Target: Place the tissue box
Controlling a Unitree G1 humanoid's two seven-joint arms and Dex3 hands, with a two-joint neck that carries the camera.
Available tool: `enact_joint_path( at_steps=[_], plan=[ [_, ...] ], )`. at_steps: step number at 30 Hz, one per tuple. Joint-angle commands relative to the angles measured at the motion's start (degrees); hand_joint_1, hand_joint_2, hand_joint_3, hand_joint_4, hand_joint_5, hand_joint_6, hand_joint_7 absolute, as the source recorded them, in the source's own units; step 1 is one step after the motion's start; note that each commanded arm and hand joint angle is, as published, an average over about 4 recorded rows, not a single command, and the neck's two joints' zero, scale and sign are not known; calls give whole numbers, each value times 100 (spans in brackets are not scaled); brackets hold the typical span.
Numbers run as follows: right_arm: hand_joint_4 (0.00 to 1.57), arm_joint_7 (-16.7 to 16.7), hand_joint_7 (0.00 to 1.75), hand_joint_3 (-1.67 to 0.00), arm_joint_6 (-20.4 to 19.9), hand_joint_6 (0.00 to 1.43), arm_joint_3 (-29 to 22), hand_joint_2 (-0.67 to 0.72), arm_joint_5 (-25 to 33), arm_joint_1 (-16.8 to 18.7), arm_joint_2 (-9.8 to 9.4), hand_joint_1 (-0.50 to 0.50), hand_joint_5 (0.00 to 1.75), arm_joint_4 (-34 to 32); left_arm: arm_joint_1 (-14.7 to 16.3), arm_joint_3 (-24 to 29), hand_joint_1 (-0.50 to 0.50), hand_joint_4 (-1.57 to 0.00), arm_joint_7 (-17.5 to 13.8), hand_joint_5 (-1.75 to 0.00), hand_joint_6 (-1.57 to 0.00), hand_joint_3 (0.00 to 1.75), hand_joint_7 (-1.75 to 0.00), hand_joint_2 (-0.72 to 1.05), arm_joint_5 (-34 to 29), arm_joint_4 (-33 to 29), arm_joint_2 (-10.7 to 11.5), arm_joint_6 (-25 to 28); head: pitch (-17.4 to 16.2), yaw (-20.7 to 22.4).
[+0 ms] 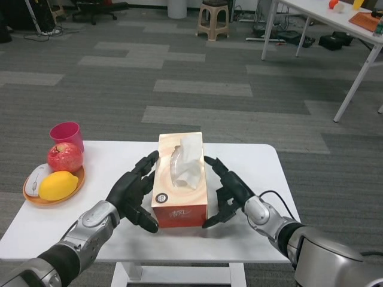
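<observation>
In the head view, an orange tissue box [180, 179] stands on the white tabletop [251, 179] near its middle, a white tissue sticking up from its top slot, with the left hand's fingertips and thumb against its left side and the right hand [227, 192] against its right, so the two together are grasping the box between them. At the tabletop's left edge an orange plate [36, 197] carries a lemon [58, 185], a red pomegranate [64, 157] and a white object [37, 177], with a pink cup [66, 133] just behind it.
</observation>
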Motion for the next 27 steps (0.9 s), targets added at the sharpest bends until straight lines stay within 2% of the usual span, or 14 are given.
enact_joint_path(
  at_steps=[1,10,22,27],
  plan=[
    [123,4,35,-32,-37,0,120,-41,14,-5,29,-42,145,47,43,-126,50,0,-83,-21,0,0,0,-37,36,159,-42,158,-8,4],
    [123,11,35,-32,-35,0,172,-41,19,30,27,-42,145,148,45,-155,50,0,-83,-21,0,0,0,-37,22,229,-42,166,-15,16],
    [123,33,35,-32,-52,3,-26,-41,14,215,-32,-42,145,146,87,-104,50,0,-83,-21,0,0,0,-37,-79,291,-60,158,-5,63],
    [123,77,35,-32,-57,0,-100,-41,14,303,-70,-42,145,108,120,-58,50,0,-83,-21,0,0,0,-37,-79,291,-60,158,-21,95]
  ],
)
